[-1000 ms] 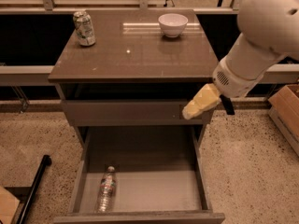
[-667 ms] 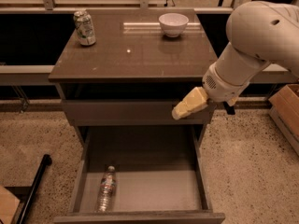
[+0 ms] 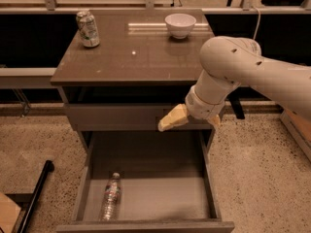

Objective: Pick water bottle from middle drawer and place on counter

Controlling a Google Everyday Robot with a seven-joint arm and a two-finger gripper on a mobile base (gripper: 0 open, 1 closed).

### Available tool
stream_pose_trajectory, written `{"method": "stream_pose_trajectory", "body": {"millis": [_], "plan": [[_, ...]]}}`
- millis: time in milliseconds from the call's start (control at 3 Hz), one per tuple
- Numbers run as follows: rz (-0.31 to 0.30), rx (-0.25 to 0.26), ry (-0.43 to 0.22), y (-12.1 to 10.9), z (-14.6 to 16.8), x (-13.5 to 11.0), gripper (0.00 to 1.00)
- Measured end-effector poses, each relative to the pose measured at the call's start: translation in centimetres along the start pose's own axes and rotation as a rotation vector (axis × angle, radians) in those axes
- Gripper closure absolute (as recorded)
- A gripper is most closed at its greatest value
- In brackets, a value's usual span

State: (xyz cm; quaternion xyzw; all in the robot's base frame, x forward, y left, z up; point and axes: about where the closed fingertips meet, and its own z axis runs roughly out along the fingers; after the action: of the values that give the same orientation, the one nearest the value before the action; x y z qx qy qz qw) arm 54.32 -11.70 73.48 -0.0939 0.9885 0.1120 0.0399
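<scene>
Hovering jaws by upper drawer front, glossy counter, speckled floor

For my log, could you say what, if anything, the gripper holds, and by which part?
Nothing: the gripper hovers above the middle drawer, where the water bottle lies untouched.

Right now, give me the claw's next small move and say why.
Probably lower the claw and swing it toward the bottle. The claw hangs in front of the upper drawer front, above the back of the open drawer. The bottle lies on its side near the drawer's front, at picture-left, well apart from the claw.
</scene>
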Motion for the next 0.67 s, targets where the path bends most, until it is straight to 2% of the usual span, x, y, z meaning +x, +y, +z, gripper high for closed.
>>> {"method": "stream_pose_trajectory", "body": {"millis": [333,667], "plan": [[0.096,0.030,0.059,1.52,5.17,-1.06,0.00],[0.096,0.030,0.059,1.52,5.17,-1.06,0.00]]}}
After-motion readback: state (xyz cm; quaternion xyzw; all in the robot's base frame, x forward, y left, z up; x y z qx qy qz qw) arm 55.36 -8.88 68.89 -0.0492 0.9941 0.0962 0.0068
